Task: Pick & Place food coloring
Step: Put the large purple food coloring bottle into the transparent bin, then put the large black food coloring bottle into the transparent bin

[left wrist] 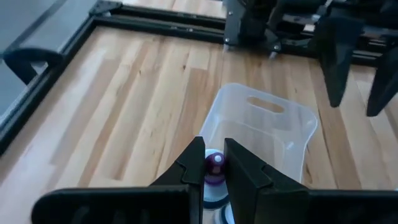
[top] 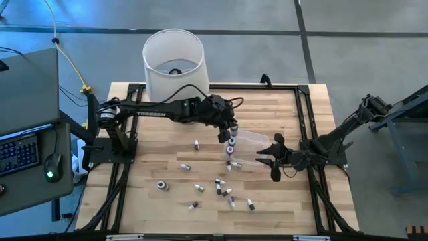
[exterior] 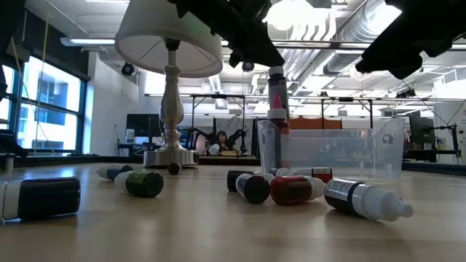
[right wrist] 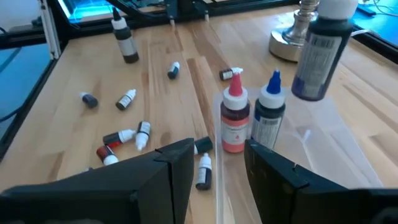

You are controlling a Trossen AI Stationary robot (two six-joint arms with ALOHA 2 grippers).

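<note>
step: left gripper [top: 231, 136] fingers clamped on purple-capped bottle [left wrist: 214, 176], above tub [top: 254, 144] rim | right gripper [top: 274, 158] fingers apart at tub's far side | next: lower, release inside

**An open-plan robotics lab**

The low view looks past the wooden table [exterior: 182, 218] into a tall industrial hall — exposed ducts [exterior: 349, 29] and pipes run under the ceiling, and big windows [exterior: 44, 109] line one side. Farther back, another pair of robot arms [exterior: 218, 138] stands at a bench with a seated person. From above, a concrete floor [top: 254, 17] surrounds the table, and beyond its left edge a desk holds a keyboard [top: 17, 152] and mouse [top: 51, 166].
</note>
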